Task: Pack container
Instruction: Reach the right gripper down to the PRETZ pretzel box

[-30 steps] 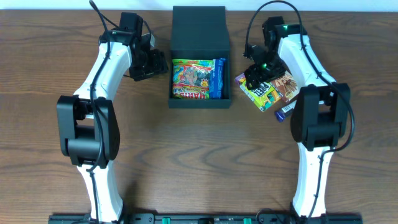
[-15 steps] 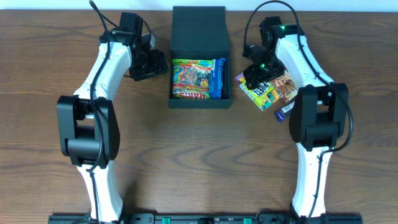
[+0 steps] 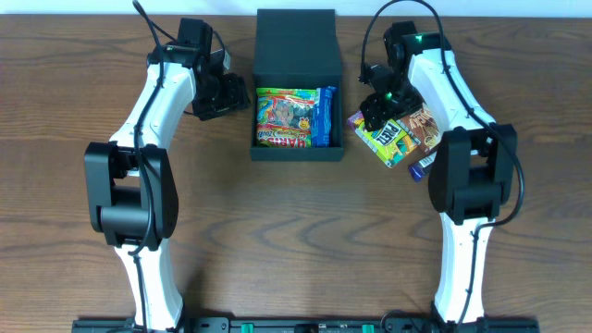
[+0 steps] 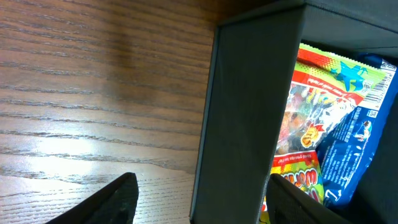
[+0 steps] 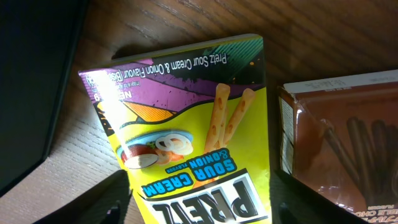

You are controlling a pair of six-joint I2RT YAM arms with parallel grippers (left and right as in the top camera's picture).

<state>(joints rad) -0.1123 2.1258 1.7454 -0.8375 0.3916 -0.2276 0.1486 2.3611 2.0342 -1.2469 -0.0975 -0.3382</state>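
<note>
Pretz box, marked "Sour Cream & Onion", lies directly beneath the right gripper, whose jaws stand spread. Left gripper, jaws also apart, straddles the container wall, a Haribo bag just inside.

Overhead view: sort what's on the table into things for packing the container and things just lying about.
For the job:
dark teal-black square cardboard container with flap lid
colourful gummy bag and blue packet, already inside
yellow-green Pretz box and brown stick-snack packet, waiting beside it

Lying about, or unclear:
small blue-and-white item beside the brown packet, too small to identify
</note>
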